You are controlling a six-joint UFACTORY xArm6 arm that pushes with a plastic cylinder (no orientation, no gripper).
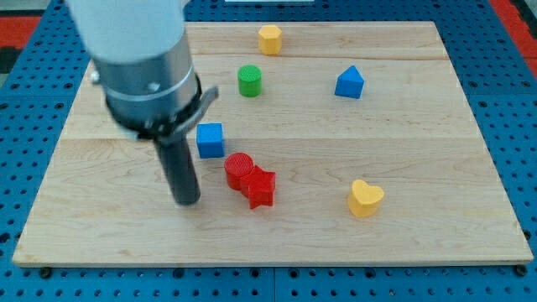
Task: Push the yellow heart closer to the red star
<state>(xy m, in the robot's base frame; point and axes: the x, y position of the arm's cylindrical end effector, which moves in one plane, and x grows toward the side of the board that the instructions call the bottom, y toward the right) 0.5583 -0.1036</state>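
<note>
- The arm [143, 59] comes in from the view's top left: a pale grey cylindrical body ending in a darker metal collar, from which the straight dark rod [179, 168] drops to the pale wooden board [436, 126].
- The rod stands close to upright, leaning only slightly toward the view's right as it goes down.
- My tip [187, 201] rests on the board in the lower-left part of the view. It is a plain rod end with nothing that opens or closes, and it touches no block.
- The small blue cube [211, 140] sits just to the view's right of the rod's upper part, near it but apart.
- The red cylinder [238, 170] lies to the right of my tip, near it, with a gap of bare wood between them.
- The red star-shaped block [261, 187] touches the red cylinder on that cylinder's lower right side; the two form one cluster.
- The yellow heart-shaped block [366, 198] lies well apart from the red star, toward the view's right and a little lower, near the board's bottom edge. It is far from my tip, with the red pair between them.
- The green cylinder [250, 80] stands in the upper middle of the board.
- The blue triangular block [350, 82] sits to the right of the green cylinder, well apart from it.
- The yellow hexagonal block [269, 39] is near the board's top edge, above the green cylinder.
- The board lies on a blue perforated surface [25, 101].
</note>
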